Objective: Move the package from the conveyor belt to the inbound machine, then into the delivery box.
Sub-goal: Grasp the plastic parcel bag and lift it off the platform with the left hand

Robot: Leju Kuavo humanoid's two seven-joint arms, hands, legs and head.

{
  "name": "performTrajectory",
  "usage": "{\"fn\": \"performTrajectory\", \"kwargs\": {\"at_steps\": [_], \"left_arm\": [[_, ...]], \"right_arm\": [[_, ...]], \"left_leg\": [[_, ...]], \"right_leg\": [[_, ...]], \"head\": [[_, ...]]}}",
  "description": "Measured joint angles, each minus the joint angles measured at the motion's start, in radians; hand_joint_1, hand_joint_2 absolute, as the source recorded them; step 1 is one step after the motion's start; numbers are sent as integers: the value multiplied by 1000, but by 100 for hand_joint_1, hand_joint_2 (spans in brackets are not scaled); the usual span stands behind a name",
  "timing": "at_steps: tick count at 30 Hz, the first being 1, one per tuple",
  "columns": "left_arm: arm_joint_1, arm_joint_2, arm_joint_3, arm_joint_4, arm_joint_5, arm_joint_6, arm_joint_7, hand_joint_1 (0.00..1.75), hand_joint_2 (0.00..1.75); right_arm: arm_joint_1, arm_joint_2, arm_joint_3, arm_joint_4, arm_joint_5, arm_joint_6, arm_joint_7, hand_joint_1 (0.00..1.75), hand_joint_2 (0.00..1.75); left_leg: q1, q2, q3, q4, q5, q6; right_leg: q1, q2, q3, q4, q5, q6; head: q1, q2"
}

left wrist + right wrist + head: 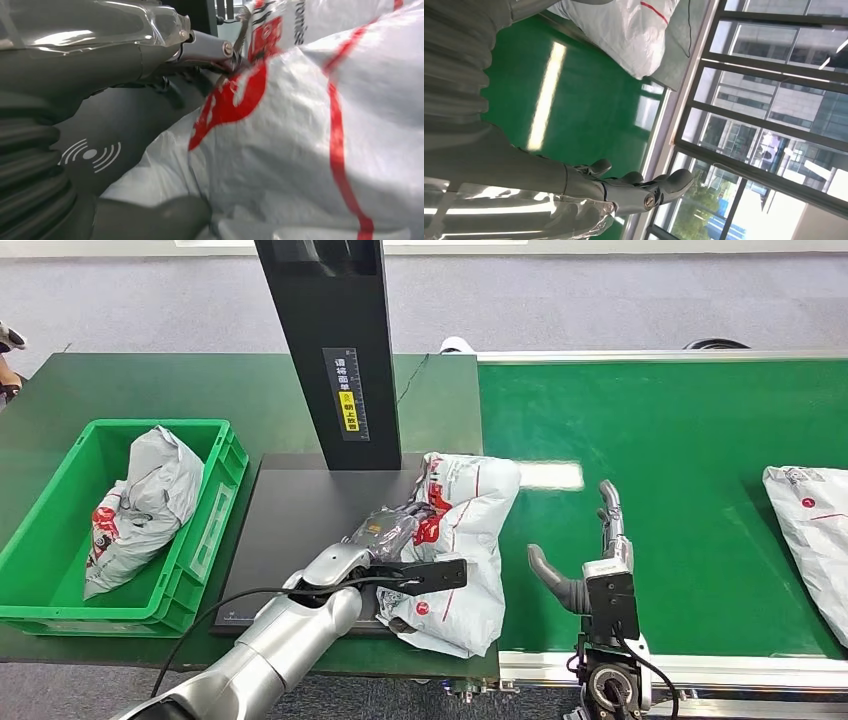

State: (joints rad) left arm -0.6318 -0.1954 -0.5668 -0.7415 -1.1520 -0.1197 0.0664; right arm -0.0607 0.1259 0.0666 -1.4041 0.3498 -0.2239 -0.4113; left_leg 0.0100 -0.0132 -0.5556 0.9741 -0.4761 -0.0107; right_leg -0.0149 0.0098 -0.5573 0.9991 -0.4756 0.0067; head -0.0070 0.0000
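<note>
Nearest the robot, the left robot hand (385, 535) lies on the package (455, 550), its fingers curled over the crumpled near side of the white bag with red print; in the left wrist view the thumb (155, 217) presses under the bag's edge, so the robot hand appears to grip it. That hold fits the step in hand, I judge: the package lies on the dark plate of the inbound machine (300, 515), partly overhanging its right edge toward the conveyor belt (680, 440), and must next be carried left.

The package's long axis runs roughly from the near edge of the worktop (120, 390) away toward the machine's black column (335, 350), with the far end leaning slightly right; it lies flat, printed face up.

Right of it, the right robot hand (590, 560) hovers over the belt with fingers spread and upright, holding nothing, clear of the bag.

Farther left, the green delivery box (215, 500) stands just beside the plate and already holds one similar bag (145, 505). On the belt's right edge another package (810, 530) waits.
</note>
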Motion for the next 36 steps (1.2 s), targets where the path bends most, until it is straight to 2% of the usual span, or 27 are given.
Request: {"fn": "performTrajectory", "kwargs": {"at_steps": [18, 23, 26, 31, 36], "left_arm": [[9, -6, 0, 6, -25, 4, 3, 175, 175], [21, -5, 2, 4, -15, 26, -48, 175, 175], [42, -1, 7, -11, 2, 62, -87, 175, 175], [105, 13, 36, -90, 29, 235, -136, 175, 175], [132, 29, 55, -148, 32, 256, -142, 175, 175]], "right_arm": [[25, 4, -24, -21, 0, 0, 3, 0, 175], [32, 5, -29, -30, 2, 1, 3, 0, 175], [42, 5, -32, -40, 3, 3, 3, 0, 175], [73, 5, -47, -77, -2, 13, 2, 0, 175], [88, 5, -57, -102, -3, 17, 2, 0, 175]], "left_leg": [[0, 0, 1, 0, 0, 0], [0, 0, 2, 0, 0, 0], [0, 0, 2, 0, 0, 0], [0, 1, 0, 0, 0, 0], [0, 1, -1, 0, 0, 0]], "right_leg": [[0, 0, 1, 0, 0, 0], [0, 0, 2, 0, 0, 0], [0, 0, 1, 0, 0, 0], [0, 1, -1, 0, 0, 0], [0, 1, -2, 0, 0, 0]], "head": [[0, 0], [0, 0], [0, 0], [0, 0], [0, 0]]}}
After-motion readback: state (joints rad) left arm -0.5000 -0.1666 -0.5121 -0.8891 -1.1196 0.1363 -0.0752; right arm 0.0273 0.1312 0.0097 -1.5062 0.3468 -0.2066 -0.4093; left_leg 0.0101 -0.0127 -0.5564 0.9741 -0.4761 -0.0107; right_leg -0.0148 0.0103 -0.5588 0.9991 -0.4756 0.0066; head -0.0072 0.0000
